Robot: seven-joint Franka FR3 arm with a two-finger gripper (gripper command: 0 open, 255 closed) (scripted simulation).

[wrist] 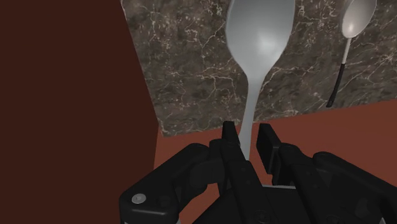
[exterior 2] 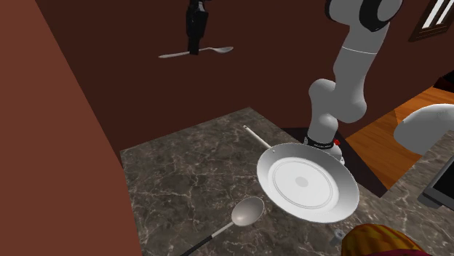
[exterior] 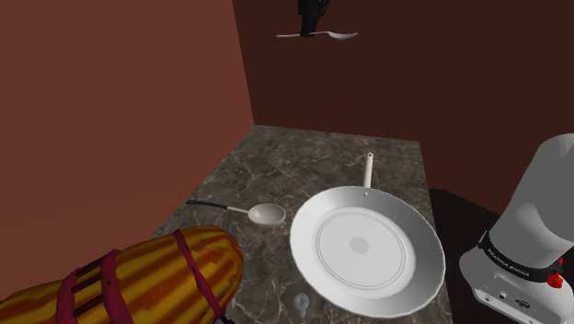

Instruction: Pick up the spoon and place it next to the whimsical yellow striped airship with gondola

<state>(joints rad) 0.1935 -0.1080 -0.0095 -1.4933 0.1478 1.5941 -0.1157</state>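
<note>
Jaws clamped on spoon (exterior: pixel 342 36) at mid-handle, spoon level, high above table (exterior: pixel 304 152), well apart from airship (exterior: pixel 138 276). Judged light, stiff, slick; thin handle may pivot, so the central hold suits.

Shoulder cam: high, near, white arm base (exterior: pixel 515 267) at 4 o'clock, facing dark veined marble countertop (exterior: pixel 276 166). 2nd ext cam faces base across counter. Wrist cam looks down from above. All share countertop.

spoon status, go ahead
Gripper shut on spoon, high above counter. Airship down on it. Black-handled spoon, white pan near airship.
</note>
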